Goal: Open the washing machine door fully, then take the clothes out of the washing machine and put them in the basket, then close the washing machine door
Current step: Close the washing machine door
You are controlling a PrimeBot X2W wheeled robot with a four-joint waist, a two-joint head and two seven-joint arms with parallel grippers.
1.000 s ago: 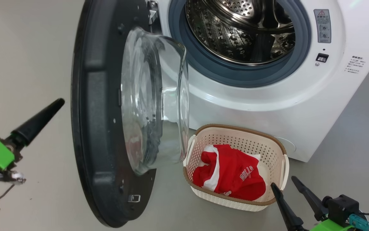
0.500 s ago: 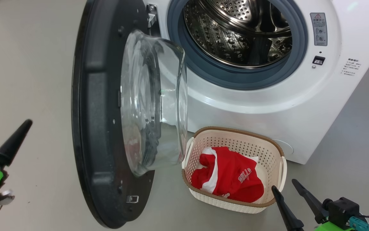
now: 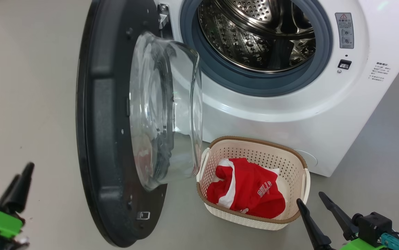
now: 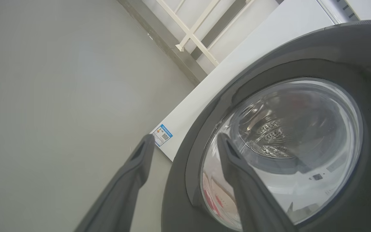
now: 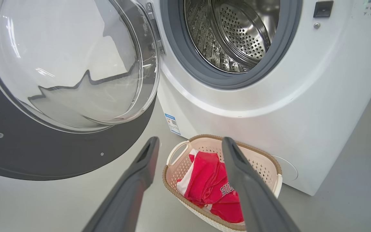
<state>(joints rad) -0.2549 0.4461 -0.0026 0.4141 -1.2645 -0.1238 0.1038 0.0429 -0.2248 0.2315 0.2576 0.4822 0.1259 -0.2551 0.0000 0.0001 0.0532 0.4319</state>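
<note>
Grey floor (image 3: 29, 86) w/ washing machine (image 3: 289, 114) & basket (image 3: 251, 152) (close together).

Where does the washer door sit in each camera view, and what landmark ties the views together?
Head view: door, left-centre, open, glass bulging rightward.
Left wrist view: door, right half, outer face.
Right wrist view: door, upper left, inner face.
Shared landmark: drum, upper centre-right in head and right wrist views, through the door glass in left wrist view.

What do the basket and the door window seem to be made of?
Basket: likely moulded plastic, cream, matte, judging by its regular holes; brown rim only imitates weaving. Door window: clear glass or hard plastic, glossy, with bright reflections.
</note>
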